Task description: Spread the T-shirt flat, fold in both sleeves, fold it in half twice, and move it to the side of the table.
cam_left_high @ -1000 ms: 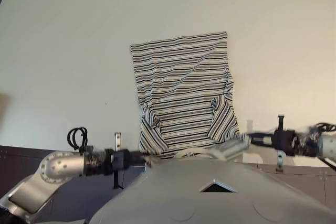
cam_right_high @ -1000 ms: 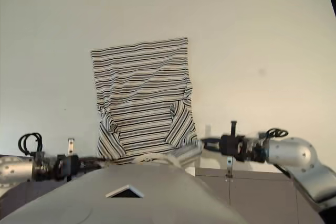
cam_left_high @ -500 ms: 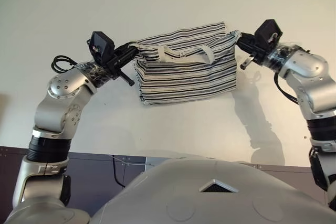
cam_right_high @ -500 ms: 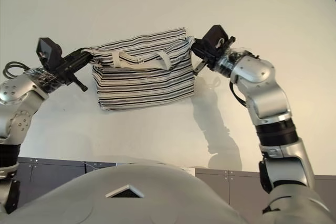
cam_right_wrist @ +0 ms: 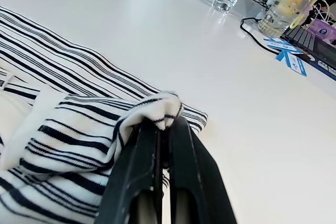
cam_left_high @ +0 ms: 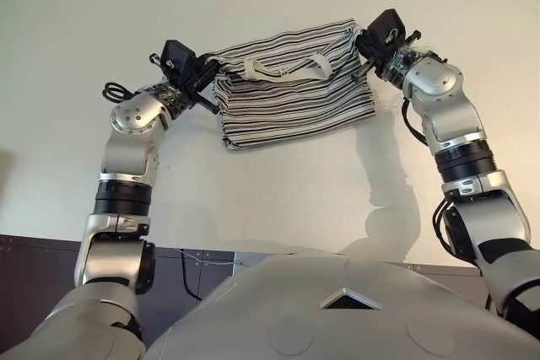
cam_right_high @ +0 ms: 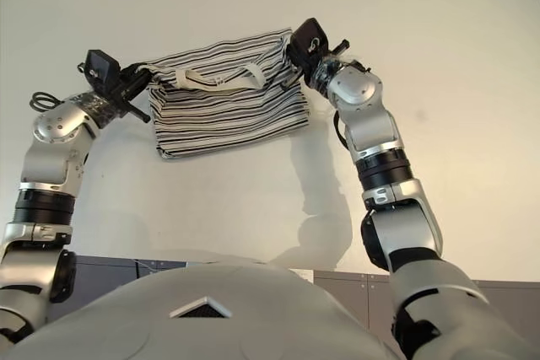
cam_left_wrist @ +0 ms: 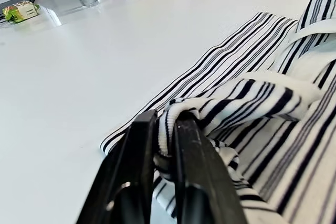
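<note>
The striped T-shirt point(cam_left_high: 291, 90) lies folded in half in the upper middle of the frame, on the white table point(cam_left_high: 253, 174). The left gripper point(cam_left_high: 211, 82) pinches its upper left corner, and the right gripper point(cam_left_high: 361, 45) pinches its upper right corner. Both claws are pressed onto bunched cloth of the top layer, whose pale collar band faces up.

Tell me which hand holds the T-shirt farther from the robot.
The right hand: it pinches the T-shirt farther across the table than the left hand, which sits nearer the robot.
</note>
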Controlling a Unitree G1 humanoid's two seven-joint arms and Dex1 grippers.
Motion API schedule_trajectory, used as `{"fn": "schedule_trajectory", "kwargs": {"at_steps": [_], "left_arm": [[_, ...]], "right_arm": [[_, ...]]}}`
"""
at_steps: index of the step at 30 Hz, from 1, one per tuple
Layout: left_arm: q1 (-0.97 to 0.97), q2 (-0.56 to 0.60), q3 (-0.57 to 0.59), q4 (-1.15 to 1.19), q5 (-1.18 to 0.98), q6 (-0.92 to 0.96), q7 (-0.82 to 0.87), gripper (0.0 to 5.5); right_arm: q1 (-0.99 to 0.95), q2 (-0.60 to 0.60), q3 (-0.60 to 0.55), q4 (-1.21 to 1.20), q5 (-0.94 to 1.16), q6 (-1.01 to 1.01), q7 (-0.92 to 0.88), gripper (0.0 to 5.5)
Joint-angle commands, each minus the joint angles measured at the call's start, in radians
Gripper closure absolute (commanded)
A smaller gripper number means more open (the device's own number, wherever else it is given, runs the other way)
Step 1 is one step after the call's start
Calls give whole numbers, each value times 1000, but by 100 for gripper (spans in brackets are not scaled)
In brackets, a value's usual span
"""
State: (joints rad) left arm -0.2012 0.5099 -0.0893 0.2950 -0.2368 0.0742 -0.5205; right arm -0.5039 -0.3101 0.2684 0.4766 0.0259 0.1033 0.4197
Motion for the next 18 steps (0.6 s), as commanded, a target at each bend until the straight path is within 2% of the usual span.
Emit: {"fn": "schedule_trajectory", "kwargs": {"at_steps": [1,7,12,14,15,18], "left_arm": [[-31,-44,15,69,45,-24,26,443],[-147,-109,39,280,117,-77,110,346],[-272,-147,49,513,170,-105,180,346],[-292,-146,74,582,184,-91,247,374],[-292,-143,85,599,187,-91,269,393],[-233,-136,114,541,170,-101,265,393]], "right_arm": [[-94,69,-30,148,-24,-71,-34,540],[-231,117,-64,441,-84,-150,-132,434],[-370,155,-129,699,-89,-175,-226,434],[-401,163,-165,761,-86,-160,-292,430],[-407,162,-171,775,-95,-165,-312,430],[-389,130,-145,751,-146,-258,-291,430]]}}
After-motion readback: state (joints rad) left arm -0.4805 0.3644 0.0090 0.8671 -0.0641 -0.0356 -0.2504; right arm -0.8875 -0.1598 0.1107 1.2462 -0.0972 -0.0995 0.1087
